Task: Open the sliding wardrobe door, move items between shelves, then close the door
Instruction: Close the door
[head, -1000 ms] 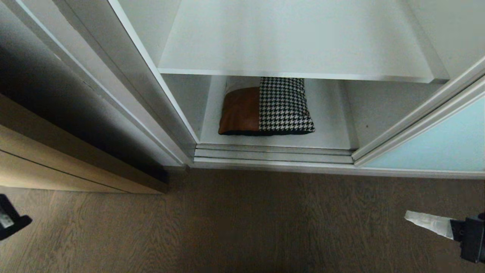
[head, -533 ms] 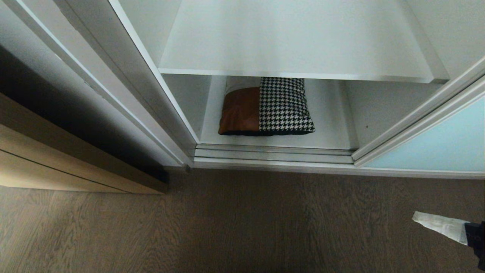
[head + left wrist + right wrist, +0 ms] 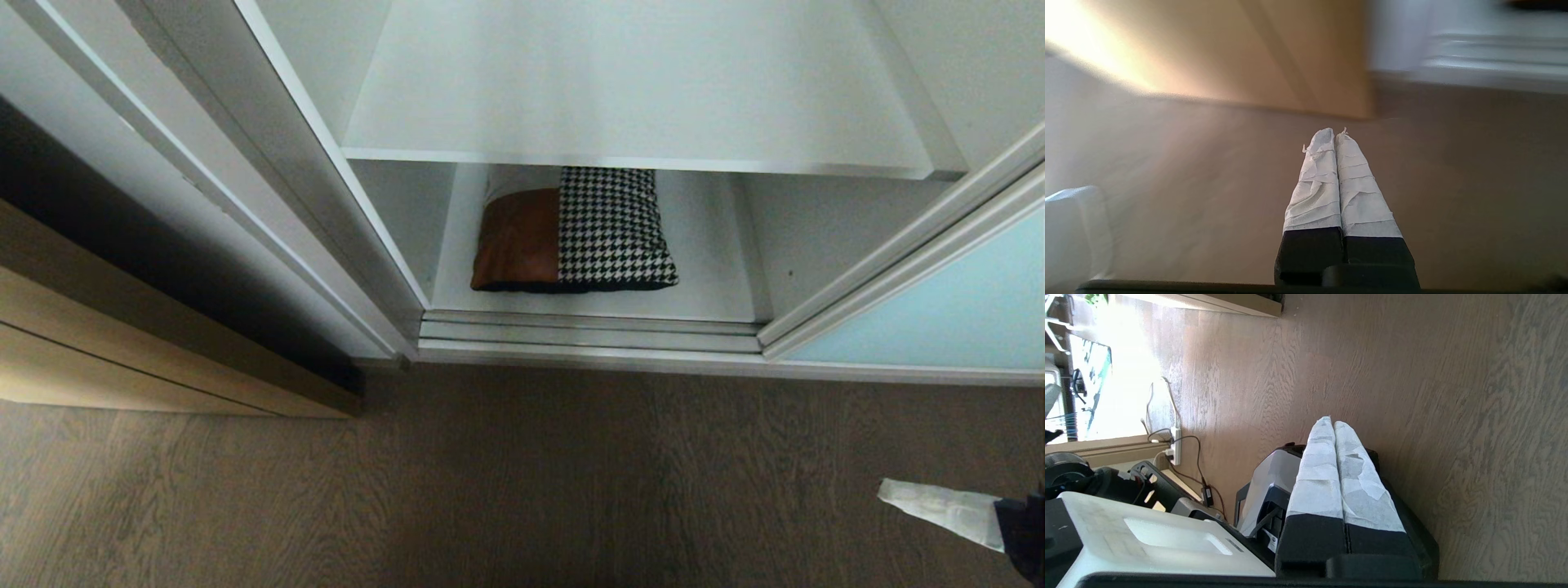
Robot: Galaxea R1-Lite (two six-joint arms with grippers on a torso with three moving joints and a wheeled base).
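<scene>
Head view, looking down into the wardrobe. The door (image 3: 947,314), a frosted blue-green pane in a pale metal frame, stands slid to the right, leaving the white compartment exposed. Two shelves are visible: the upper shelf (image 3: 637,90) carries nothing visible, and the lower shelf (image 3: 710,269) bears the cushion (image 3: 571,233). The cushion lies near the front edge, left of centre, its tan leather part on the left and its houndstooth part on the right, the rear portion hidden beneath the upper shelf. The floor track (image 3: 588,331) runs just before it, bordering the wood floor (image 3: 490,482). A light wood panel (image 3: 122,351) stands at far left. The right gripper (image 3: 886,490) enters at the lower right corner, high over the floor and well apart from the wardrobe; in the right wrist view its white-wrapped fingers (image 3: 1318,473) are pressed together, gripping nothing. The left gripper (image 3: 1335,136) lies outside the head view; in its wrist view, which is blurred, its fingers (image 3: 1359,188) likewise meet with nothing between them, pointing over bare floor, apparently toward the wood panel and the wardrobe base.
</scene>
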